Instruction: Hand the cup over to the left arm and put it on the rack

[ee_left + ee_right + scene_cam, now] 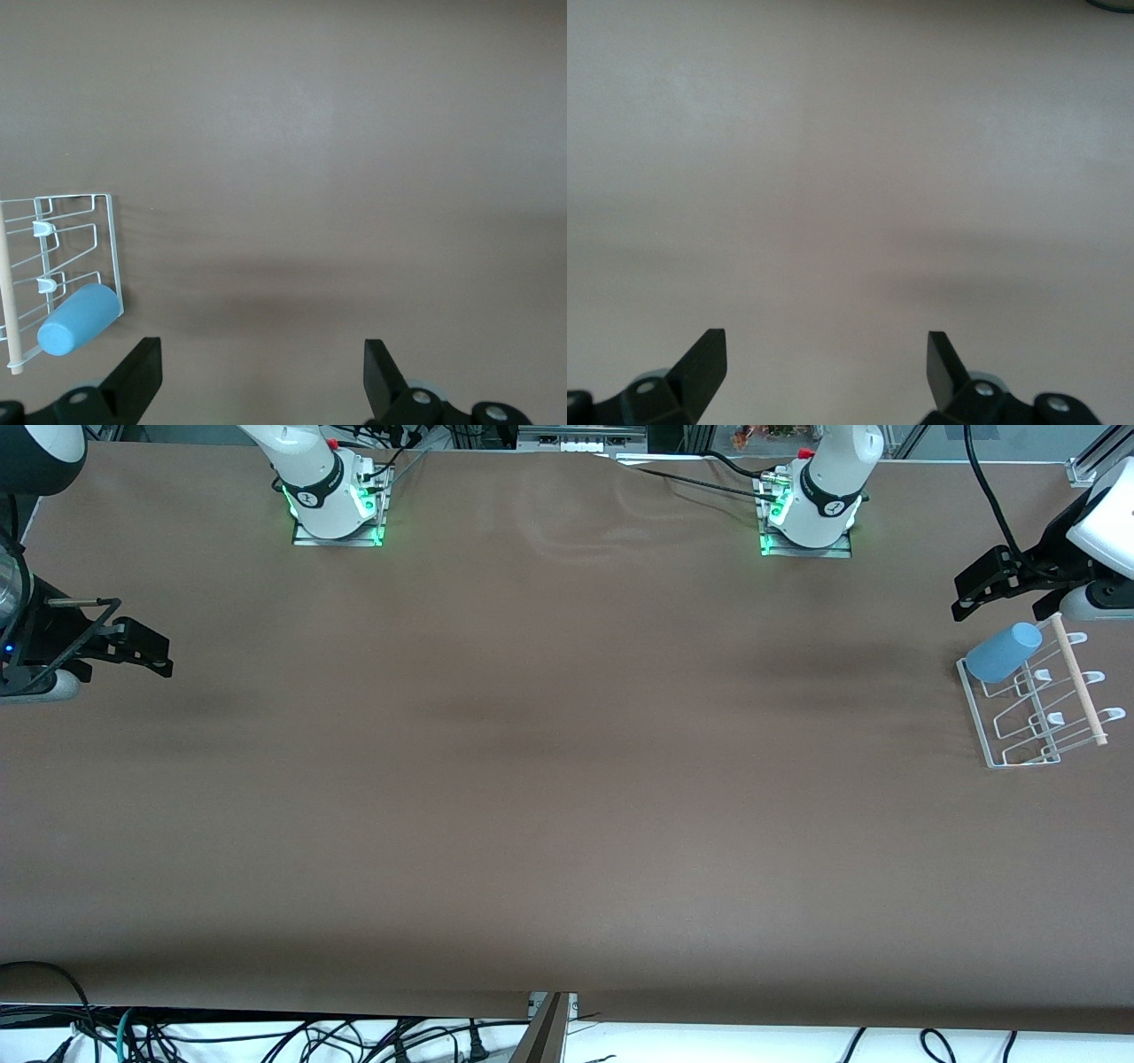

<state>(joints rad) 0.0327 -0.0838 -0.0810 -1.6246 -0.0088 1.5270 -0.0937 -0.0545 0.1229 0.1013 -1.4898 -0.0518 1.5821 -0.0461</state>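
The light-blue cup [1002, 652] rests tilted on the pegs of the white wire rack [1028, 740], at the rack's end toward the robots' bases. The rack stands at the left arm's end of the table, with its wooden rod [1079, 680] along one side. In the left wrist view the cup [78, 320] lies on the rack's corner [111, 239]. My left gripper [979, 593] is open and empty, above the table just beside the cup. My right gripper [142, 646] is open and empty over the right arm's end of the table; its wrist view shows only bare table between its fingers [704, 359].
The brown table [567, 779] spreads wide between the two arms. The arm bases [337, 505] stand along the edge farthest from the front camera. Cables [266, 1036] hang below the table's nearest edge.
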